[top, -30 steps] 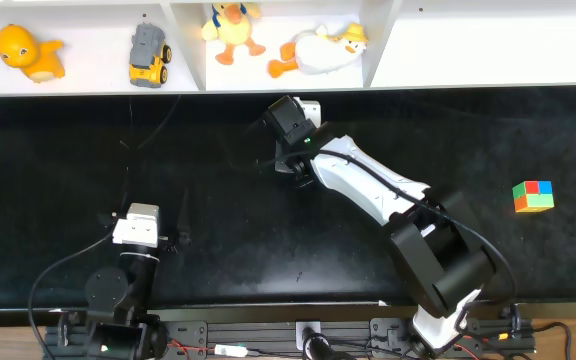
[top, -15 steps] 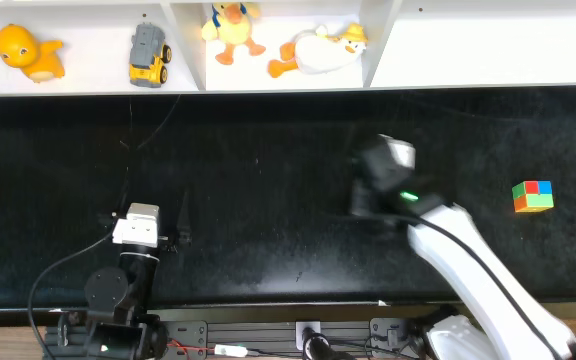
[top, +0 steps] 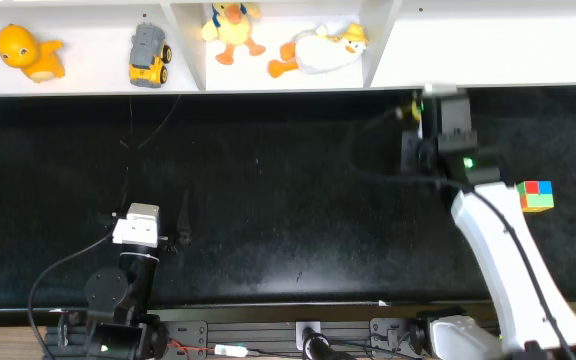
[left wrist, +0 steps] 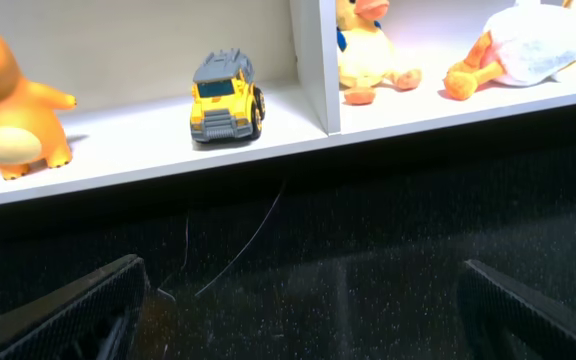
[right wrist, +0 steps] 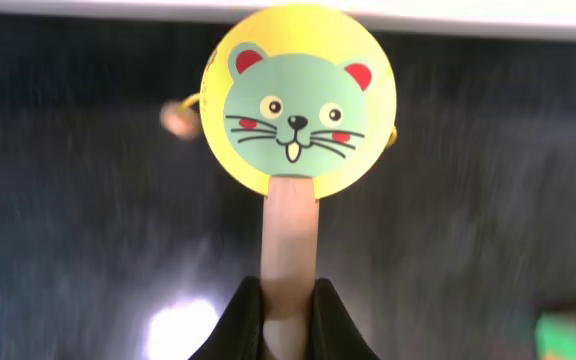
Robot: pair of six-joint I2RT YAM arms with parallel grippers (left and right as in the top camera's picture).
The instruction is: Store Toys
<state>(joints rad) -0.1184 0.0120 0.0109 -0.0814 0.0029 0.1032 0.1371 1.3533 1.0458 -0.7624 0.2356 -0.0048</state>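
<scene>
The right arm has swung clear across in the last second, from the middle of the tabletop (top: 268, 200) out to the right. The right gripper (right wrist: 288, 300) now hangs just in front of the shelf (top: 488, 60), level with its bare right-hand compartment. It is clamped on the wooden handle of a toy rattle (right wrist: 298, 95), a yellow disc with a mouse face, which points out ahead of the gripper towards the shelf edge. The carry looks nearly over, I'd say; what remains is to ease the rattle into that compartment and let go. The coloured cube (top: 533, 196) sits where it was on the tabletop, close by the right arm and not yet stored. The left gripper (left wrist: 300, 265) has not stirred: jaws apart, holding nothing, low at the left, facing the truck (left wrist: 226, 97) and the plush duck (left wrist: 368, 45) already on the shelf.
</scene>
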